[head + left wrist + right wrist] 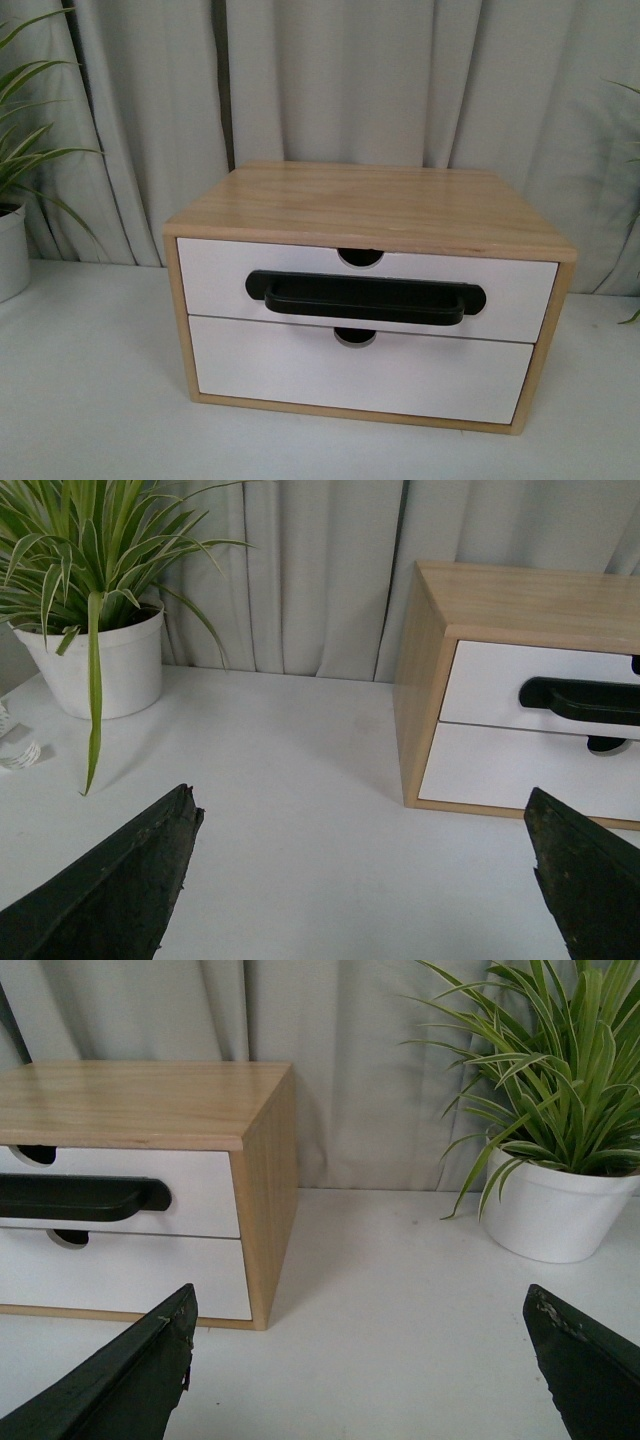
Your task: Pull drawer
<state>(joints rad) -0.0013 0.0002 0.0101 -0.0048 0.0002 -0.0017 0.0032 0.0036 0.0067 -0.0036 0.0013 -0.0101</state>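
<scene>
I've got the drawer (215, 275) shut flush, white front, wide black handle (365, 297), half-round notch (360, 257) above it, left end effector (360, 795) and right end effector (360, 1290) both spread wide.

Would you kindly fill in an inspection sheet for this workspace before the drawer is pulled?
Surface: white tabletop, bare in front of the cabinet.
Job's things: drawer is the upper of two and shut; its black handle is untouched. The lower drawer front is also shut.
Clutter: small white item at the edge of the left wrist view; cannot tell what it is.
Grippers: left gripper open and empty; right gripper open and empty; both apart from the cabinet.
Cables: nothing seen.
Surroundings: grey curtain behind; left potted plant and right potted plant flank the cabinet.
</scene>
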